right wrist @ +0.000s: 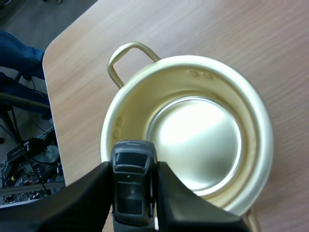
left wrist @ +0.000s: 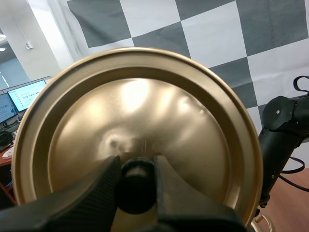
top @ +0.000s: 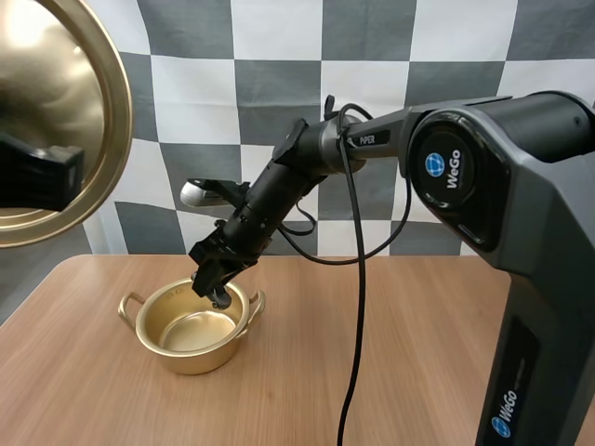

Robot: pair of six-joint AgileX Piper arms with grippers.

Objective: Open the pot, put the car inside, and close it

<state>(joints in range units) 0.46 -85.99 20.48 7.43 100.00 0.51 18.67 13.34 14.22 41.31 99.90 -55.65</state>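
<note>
A gold pot (top: 191, 346) with two loop handles stands open on the wooden table, its inside bare (right wrist: 203, 145). My right gripper (top: 216, 295) hangs just above the pot's far rim, shut on a small dark toy car (right wrist: 131, 186) pinched upright between its fingers. The gold lid (top: 51, 121) is held high at the left of the high view. My left gripper (left wrist: 137, 186) is shut on the lid's black knob (left wrist: 136, 191), with the lid's (left wrist: 140, 130) shiny top facing the camera.
The wooden table (top: 418, 372) spreads to the right of the pot and in front of it. Its left edge and rounded corner (right wrist: 50, 72) lie close beside the pot. A person's blue-clad leg (right wrist: 17, 53) is beyond that edge.
</note>
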